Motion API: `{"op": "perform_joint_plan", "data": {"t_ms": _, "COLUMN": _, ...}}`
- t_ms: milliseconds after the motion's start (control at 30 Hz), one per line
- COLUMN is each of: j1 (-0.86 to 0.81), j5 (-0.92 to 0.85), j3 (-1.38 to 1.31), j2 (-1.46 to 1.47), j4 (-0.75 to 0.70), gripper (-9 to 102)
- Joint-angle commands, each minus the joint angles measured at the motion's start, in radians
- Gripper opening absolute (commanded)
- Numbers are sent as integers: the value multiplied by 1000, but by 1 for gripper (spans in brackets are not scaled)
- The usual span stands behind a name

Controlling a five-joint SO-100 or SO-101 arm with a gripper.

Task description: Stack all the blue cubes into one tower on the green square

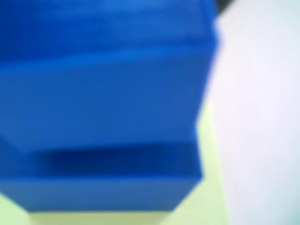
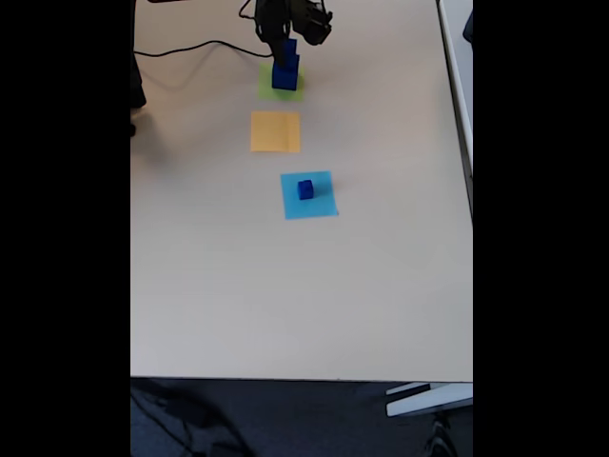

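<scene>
Blue cubes stacked on the green square (image 2: 283, 88) at the far end of the table (image 2: 285, 286) in the fixed view: bottom cube (image 2: 284, 79) with a smaller cube (image 2: 287, 52) on top of it, the upper one right at the gripper (image 2: 288, 43). Stack too small and dark to say whether there are more than two layers. Wrist view is blurred, very close: upper cube face (image 1: 103, 89) big across the picture, a lower blue cube (image 1: 108, 192) under it, cut off at left and top. Pale green paper (image 1: 206, 187) peeks out below and right of the stack, white table (image 1: 262, 112) beyond. No writing, labels or brands readable anywhere.

Jaws: cannot tell if open or closed on the top cube; the fingers merge with the dark arm in the fixed view.

Another small blue cube (image 2: 304, 188) sits alone on the light blue square (image 2: 309, 197), mid-table, well apart from the stack. Orange square (image 2: 275, 131) lies bare between the green and light blue ones. Black cable (image 2: 181, 49) runs off left near the arm base. Floor and a chair leg (image 2: 428, 400) at the bottom edge.
</scene>
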State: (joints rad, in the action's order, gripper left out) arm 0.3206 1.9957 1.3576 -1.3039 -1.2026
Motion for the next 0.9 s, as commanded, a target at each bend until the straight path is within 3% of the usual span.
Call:
{"op": "perform_joint_plan", "data": {"t_ms": 0, "j1": 0, "j5": -5, "j3": -64, "j2": -8, "j4": 2, "gripper": 1}}
{"op": "perform_joint_plan", "data": {"t_ms": 867, "j1": -5, "j5": -2, "j3": -67, "j2": 11, "j4": 6, "gripper": 3}}
